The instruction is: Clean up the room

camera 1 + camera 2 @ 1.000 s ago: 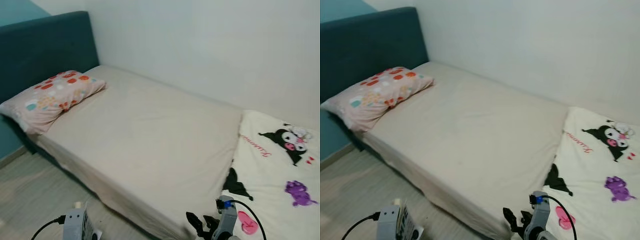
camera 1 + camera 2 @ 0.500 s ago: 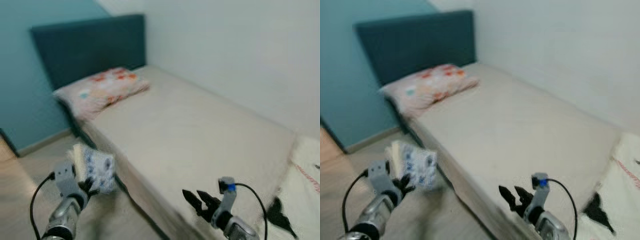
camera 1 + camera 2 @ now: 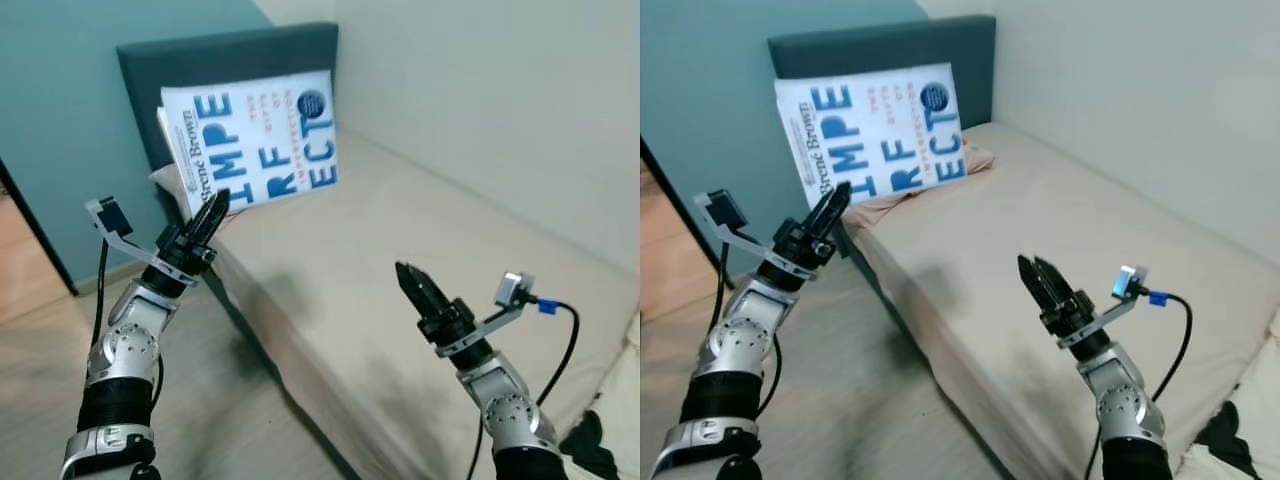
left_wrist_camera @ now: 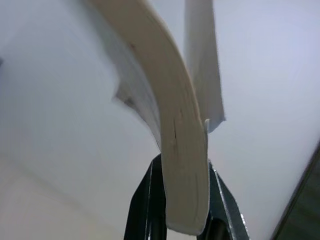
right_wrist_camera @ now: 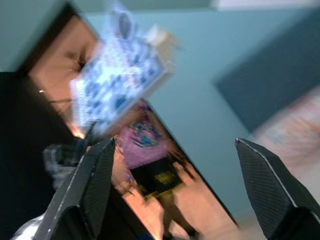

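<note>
A white book with big blue letters is held upright in front of the dark teal headboard. My left gripper is shut on its lower edge. In the left wrist view, the book's cream page block sits clamped between the black fingers. My right gripper hovers over the near side of the beige mattress, open and holding nothing. Its two fingers stand wide apart in the right wrist view, with the blurred book beyond them.
A patterned pillow peeks out behind the book at the head of the bed. A black-and-white blanket lies at the bed's right end. Wooden floor runs along the bed's left side. A teal wall with a dark door edge stands at left.
The camera has swung left toward the headboard. My left arm lifted the book from low by the floor to chest height, cover facing me. The right arm rose too.
</note>
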### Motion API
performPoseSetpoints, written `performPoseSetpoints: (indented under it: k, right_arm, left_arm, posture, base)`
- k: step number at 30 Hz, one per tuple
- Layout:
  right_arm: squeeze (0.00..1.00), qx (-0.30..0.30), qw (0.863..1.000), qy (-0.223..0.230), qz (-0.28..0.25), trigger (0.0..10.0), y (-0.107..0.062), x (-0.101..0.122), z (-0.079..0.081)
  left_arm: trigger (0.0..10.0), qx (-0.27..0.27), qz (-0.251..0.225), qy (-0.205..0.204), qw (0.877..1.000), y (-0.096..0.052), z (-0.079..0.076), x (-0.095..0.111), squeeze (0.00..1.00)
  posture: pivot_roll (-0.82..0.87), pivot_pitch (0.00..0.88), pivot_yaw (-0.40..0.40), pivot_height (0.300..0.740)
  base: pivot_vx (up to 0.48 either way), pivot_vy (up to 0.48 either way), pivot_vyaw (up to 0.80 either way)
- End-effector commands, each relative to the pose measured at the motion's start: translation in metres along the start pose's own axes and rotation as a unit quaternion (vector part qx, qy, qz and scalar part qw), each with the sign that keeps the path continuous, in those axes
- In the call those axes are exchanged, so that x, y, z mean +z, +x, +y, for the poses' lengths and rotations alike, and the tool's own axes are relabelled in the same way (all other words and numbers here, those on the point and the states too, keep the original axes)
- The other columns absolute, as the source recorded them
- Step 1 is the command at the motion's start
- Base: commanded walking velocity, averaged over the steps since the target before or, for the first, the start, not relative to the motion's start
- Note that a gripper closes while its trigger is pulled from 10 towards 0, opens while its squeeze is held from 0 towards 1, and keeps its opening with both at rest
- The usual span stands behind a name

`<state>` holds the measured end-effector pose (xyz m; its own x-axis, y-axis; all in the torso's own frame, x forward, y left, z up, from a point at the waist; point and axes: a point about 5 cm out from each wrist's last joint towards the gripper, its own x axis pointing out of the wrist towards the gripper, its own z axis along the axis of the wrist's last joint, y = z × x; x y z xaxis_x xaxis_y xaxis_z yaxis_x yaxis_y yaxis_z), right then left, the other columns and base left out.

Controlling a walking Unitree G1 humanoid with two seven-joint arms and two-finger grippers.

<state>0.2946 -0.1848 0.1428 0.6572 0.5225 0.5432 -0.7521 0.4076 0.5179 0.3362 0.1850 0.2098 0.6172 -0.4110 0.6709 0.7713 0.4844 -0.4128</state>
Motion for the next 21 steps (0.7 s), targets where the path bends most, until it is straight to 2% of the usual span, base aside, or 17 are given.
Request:
performPoseSetpoints:
  k: [1, 2, 4, 6, 8, 9, 12, 14, 15, 21]
  right_arm:
    - [0.00, 0.073, 0.997, 0.005, -0.018, 10.0, 0.014, 0.013, 0.022]
    - [0.00, 0.073, 0.997, 0.005, -0.018, 10.0, 0.014, 0.013, 0.022]
    - [0.00, 0.172, 0.985, -0.007, -0.028, 10.0, 0.033, 0.030, 0.056]
    - [0.00, 0.172, 0.985, -0.007, -0.028, 10.0, 0.033, 0.030, 0.056]
    - [0.00, 0.209, 0.978, -0.021, -0.020, 10.0, 0.042, 0.039, 0.071]
    - [0.00, 0.209, 0.978, -0.021, -0.020, 10.0, 0.042, 0.039, 0.071]
    - [0.00, 0.199, 0.979, -0.030, -0.009, 10.0, 0.047, 0.045, 0.077]
    - [0.00, 0.199, 0.979, -0.030, -0.009, 10.0, 0.047, 0.045, 0.077]
    - [0.00, 0.171, 0.985, -0.032, -0.013, 10.0, 0.052, 0.048, 0.074]
    - [0.00, 0.150, 0.988, -0.012, 0.018, 10.0, 0.050, 0.035, 0.073]
  left_arm:
    - [10.0, -0.047, -0.036, 0.001, 0.998, 0.021, -0.016, 0.014, 0.00]
    - [10.0, -0.047, -0.036, 0.001, 0.998, 0.021, -0.016, 0.014, 0.00]
    - [10.0, -0.108, -0.021, 0.004, 0.994, 0.036, -0.033, 0.014, 0.00]
    - [10.0, -0.108, -0.021, 0.004, 0.994, 0.036, -0.033, 0.014, 0.00]
    - [10.0, -0.141, 0.022, 0.003, 0.990, 0.033, -0.039, 0.007, 0.00]
    - [10.0, -0.141, 0.022, 0.003, 0.990, 0.033, -0.039, 0.007, 0.00]
    - [10.0, -0.163, 0.061, -0.016, 0.985, 0.022, -0.047, 0.000, 0.00]
    - [10.0, -0.163, 0.061, -0.016, 0.985, 0.022, -0.047, 0.000, 0.00]
    - [10.0, -0.180, 0.066, -0.026, 0.981, 0.018, -0.054, -0.001, 0.00]
    - [10.0, -0.176, 0.037, -0.025, 0.983, 0.018, -0.056, 0.007, 0.00]
  posture:
    - [0.01, 0.000, -0.040, 0.733]
    - [0.01, 0.000, -0.040, 0.733]
    - [0.01, 0.000, -0.035, 0.733]
    - [0.01, 0.000, -0.035, 0.733]
    - [0.01, 0.000, -0.035, 0.733]
    - [0.01, 0.000, -0.035, 0.733]
    - [0.01, 0.000, -0.035, 0.733]
    - [0.01, 0.000, -0.035, 0.733]
    - [0.01, 0.000, -0.038, 0.733]
    - [0.01, 0.000, -0.038, 0.733]
  base:
    - [0.000, 0.000, 0.00]
    - [0.000, 0.000, 0.00]
    - [0.000, 0.000, 0.00]
    - [0.000, 0.000, 0.00]
    - [0.000, 0.000, 0.00]
    - [0.000, 0.000, 0.00]
    - [0.000, 0.000, 0.00]
    - [0.000, 0.000, 0.00]
    - [0.000, 0.000, 0.00]
    - [0.000, 0.000, 0.00]
